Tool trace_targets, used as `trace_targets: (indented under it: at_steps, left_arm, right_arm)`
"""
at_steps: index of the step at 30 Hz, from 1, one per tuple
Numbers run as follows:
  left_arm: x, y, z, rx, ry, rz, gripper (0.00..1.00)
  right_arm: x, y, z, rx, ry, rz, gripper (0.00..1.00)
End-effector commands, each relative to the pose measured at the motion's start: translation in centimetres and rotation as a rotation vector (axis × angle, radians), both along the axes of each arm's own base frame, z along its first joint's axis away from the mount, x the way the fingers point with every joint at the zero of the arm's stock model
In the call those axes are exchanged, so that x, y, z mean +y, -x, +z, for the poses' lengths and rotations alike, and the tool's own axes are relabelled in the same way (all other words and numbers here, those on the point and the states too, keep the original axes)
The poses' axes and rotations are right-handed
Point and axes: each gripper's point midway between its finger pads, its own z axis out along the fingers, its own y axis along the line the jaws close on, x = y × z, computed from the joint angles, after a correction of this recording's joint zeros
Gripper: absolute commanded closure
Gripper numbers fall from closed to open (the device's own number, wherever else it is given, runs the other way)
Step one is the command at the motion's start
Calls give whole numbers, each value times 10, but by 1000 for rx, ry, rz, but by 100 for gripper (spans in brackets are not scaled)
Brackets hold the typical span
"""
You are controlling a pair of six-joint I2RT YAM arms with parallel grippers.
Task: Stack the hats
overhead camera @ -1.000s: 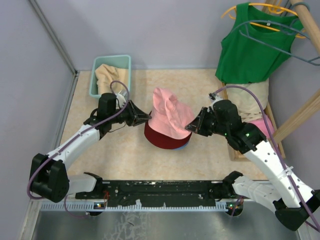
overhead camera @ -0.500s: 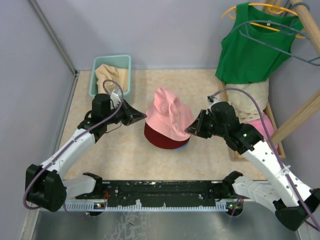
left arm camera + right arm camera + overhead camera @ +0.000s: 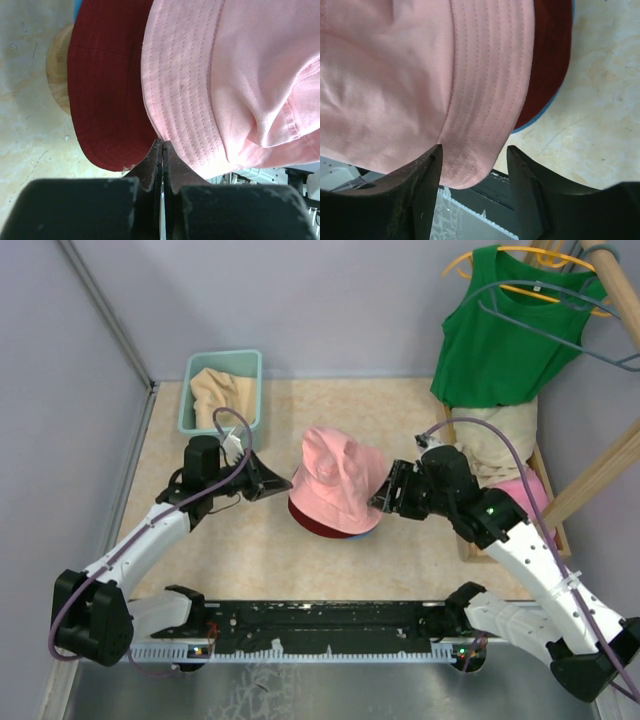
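Four hats, two arms and surroundings, listed by size.

1. Table (image 3: 250, 550): pale speckled top, purple walls on three sides.
2. Green tank top (image 3: 500, 340): hangs on a hanger at the far right corner, well apart from the hats.
3. Wooden tray (image 3: 463, 540): sits on the right edge under the tank top and holds folded beige cloth (image 3: 505, 445). The right arm passes in front of it.
4. Teal basket (image 3: 187, 395): stands at the far left, behind the left arm.
5. Beige hat (image 3: 215, 390): crumpled inside the basket, apart from the other three.
6. Pink hat (image 3: 340, 475): on top of the pile at mid-table, crown dented, brim spread over the hat below.
7. Dark red hat (image 3: 310, 518): directly under the pink one, its brim showing on the near and left sides.
8. Blue hat (image 3: 366, 531): at the bottom, only a thin edge visible on the near right.
9. Round wooden piece (image 3: 57, 65): shows past the red brim in the left wrist view.
10. Left gripper (image 3: 288, 481): just left of the pile. Its fingers are pressed together and their tips meet the pink brim's edge. Whether cloth is caught between them cannot be told.
11. Right gripper (image 3: 380, 498): at the pile's right side. Its fingers are spread wide and the pink brim lies loose between them.
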Motion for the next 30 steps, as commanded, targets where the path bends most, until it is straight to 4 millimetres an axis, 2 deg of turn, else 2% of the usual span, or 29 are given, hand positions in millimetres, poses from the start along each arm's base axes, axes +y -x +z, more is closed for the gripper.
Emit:
trace_targets:
  at_steps: [1,6,11,14,17,23,30]
  left_arm:
    - [-4,-1,16,-130,13,-76,100]
    - [-4,0,11,-127,8,-95,100]
    - [2,0,6,-127,2,-81,100]
    - [5,-1,6,-125,2,-83,100]
    - [6,-4,5,-124,-3,-89,100]
    - [4,-7,8,-118,4,-103,100]
    - [2,-11,8,-111,13,-105,100]
  right_arm:
    - [-23,0,1,-70,87,-43,43]
    - [-43,-5,-11,-95,131,-93,39]
    - [-49,-23,-6,-158,-3,-107,43]
    - [-46,-36,3,-208,-182,-71,44]
    - [-42,-47,21,-278,-348,-6,45]
    - [-29,-59,39,-293,-510,110,46]
    - [-23,-78,29,-264,-579,134,45]
